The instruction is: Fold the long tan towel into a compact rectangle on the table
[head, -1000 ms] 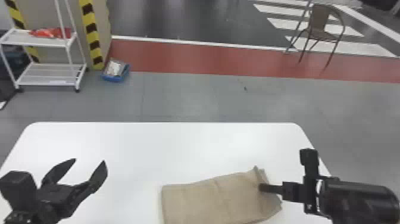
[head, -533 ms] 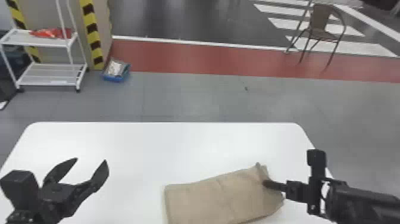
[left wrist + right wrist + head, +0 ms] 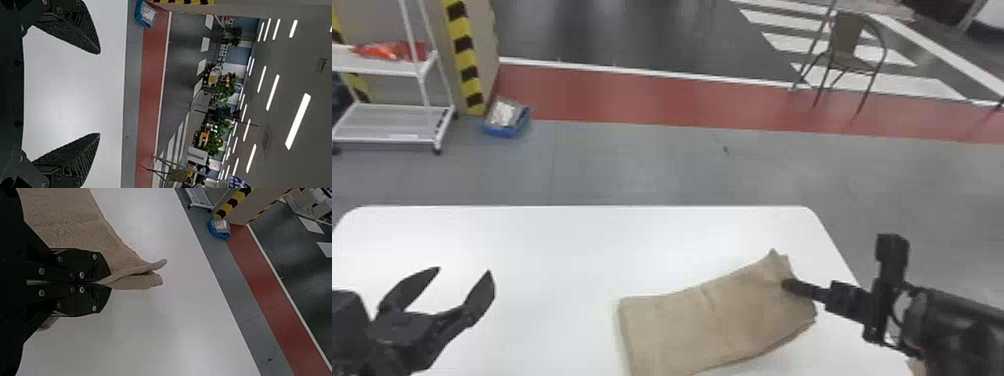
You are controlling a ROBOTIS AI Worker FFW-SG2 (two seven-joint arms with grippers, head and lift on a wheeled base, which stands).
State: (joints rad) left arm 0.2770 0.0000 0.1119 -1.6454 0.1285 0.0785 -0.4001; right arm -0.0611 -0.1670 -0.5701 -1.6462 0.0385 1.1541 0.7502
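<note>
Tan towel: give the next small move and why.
The right gripper should probably lift the right end of the towel and carry it leftward: its fingers are shut on that end, and the rest lies flat to the left.

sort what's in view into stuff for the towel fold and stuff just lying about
For the fold:
- tan towel
- white table
- right gripper, shut on the towel
- left gripper, open

Just about:
- blue bin
- white shelf cart
- chair

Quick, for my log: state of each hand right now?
Left hand: open, holding nothing, over the table.
Right hand: closed on the end of the tan towel.
</note>
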